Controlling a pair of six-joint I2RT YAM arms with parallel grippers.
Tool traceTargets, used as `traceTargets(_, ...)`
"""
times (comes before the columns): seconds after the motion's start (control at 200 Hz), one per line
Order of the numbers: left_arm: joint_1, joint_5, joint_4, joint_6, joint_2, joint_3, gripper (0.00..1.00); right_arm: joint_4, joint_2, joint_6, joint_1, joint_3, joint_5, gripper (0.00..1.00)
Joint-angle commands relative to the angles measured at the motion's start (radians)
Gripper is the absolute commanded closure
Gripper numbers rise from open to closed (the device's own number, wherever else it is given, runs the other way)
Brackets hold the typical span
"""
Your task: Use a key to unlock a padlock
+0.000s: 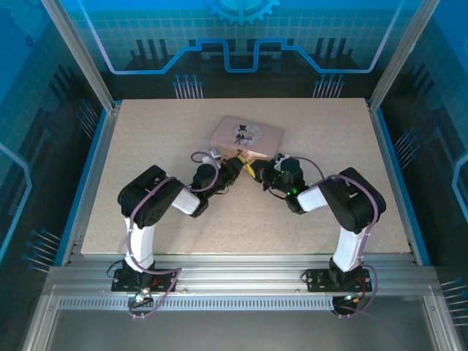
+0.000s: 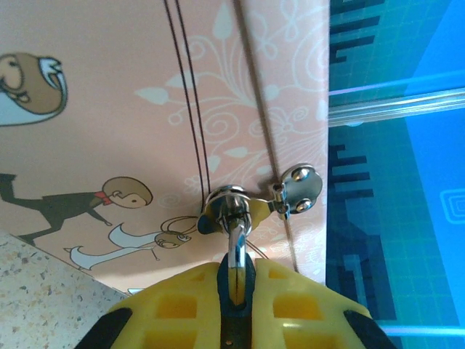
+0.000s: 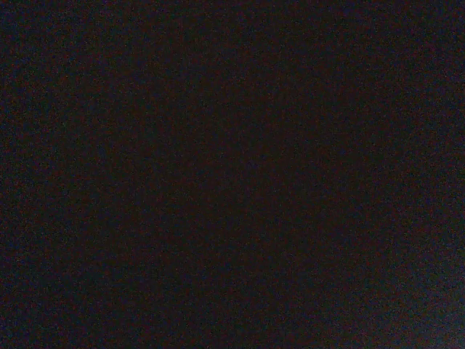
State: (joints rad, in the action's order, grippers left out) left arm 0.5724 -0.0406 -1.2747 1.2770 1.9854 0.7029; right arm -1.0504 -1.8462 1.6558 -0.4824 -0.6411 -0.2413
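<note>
Blue-lit enclosure walls ring a speckled beige tabletop (image 1: 146,146), and the pink tin (image 1: 246,134) lies just past its centre, toward twelve o'clock. At the tin's six o'clock edge sits the padlock (image 2: 234,243), with the riveted hasp (image 2: 298,190) at its two o'clock. What the left wrist view shows of it is a curved bright metal band, which I take for the shackle. The key is too small to make out from above, and the right wrist view is black. The step in hand looks like steadying the lock so the key can go in. To do it well, the left side should hold the lock firm without twisting it against the hasp, keyway turned toward the right arm. The right should come in straight along the keyway and turn only once seated, since a skewed entry would likely jam or flick away so thin a key. Both arms are folded at the elbow and reach inward, the left toward one o'clock and the right toward eleven, nearly meeting at the tin's near edge. The left end effector (image 2: 236,270) has its yellow fingers (image 2: 182,305) clamped on the band. Whether the right end effector (image 1: 265,177) is apart or together, I cannot tell.
</note>
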Motion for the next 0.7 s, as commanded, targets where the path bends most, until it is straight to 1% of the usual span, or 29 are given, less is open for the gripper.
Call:
traceTargets(0.0,0.052,-0.185,-0.124,-0.006,-0.020,-0.012,1.00,0.127,0.030,-0.124,0.014,-0.063,-0.098,0.79)
traceTargets(0.045,0.042,-0.173,-0.124,-0.014,-0.020,-0.025,1.00,0.214,0.061,-0.181,0.032,-0.062,-0.149,0.75)
traceTargets(0.11,0.030,-0.165,-0.124,-0.013,-0.015,-0.037,1.00,0.306,0.124,-0.275,0.059,-0.024,-0.172,0.68)
traceTargets(0.145,0.025,-0.164,-0.124,-0.014,-0.011,-0.039,1.00,0.395,0.161,-0.337,0.080,-0.020,-0.197,0.68)
traceTargets(0.2,0.023,-0.160,-0.124,-0.010,-0.004,-0.042,1.00,0.593,0.215,-0.455,0.105,-0.029,-0.222,0.67)
traceTargets(0.255,0.021,-0.159,-0.124,-0.008,0.003,-0.041,1.00,0.735,0.265,-0.578,0.124,-0.041,-0.239,0.67)
traceTargets(0.285,0.021,-0.160,-0.125,-0.005,0.004,-0.039,1.00,0.851,0.293,-0.653,0.129,-0.059,-0.243,0.68)
traceTargets(0.36,0.023,-0.162,-0.124,-0.002,0.003,-0.034,1.00,1.023,0.340,-0.796,0.133,-0.091,-0.220,0.68)
traceTargets(0.455,0.023,-0.158,-0.124,-0.005,0.002,-0.033,1.00,1.140,0.372,-0.916,0.145,-0.115,-0.228,0.68)
traceTargets(0.55,0.021,-0.157,-0.123,0.003,0.002,-0.033,1.00,1.224,0.403,-1.023,0.138,-0.140,-0.196,0.68)
traceTargets(0.695,0.023,-0.160,-0.123,0.008,0.000,-0.033,1.00,1.301,0.475,-1.173,0.083,-0.170,-0.053,0.68)
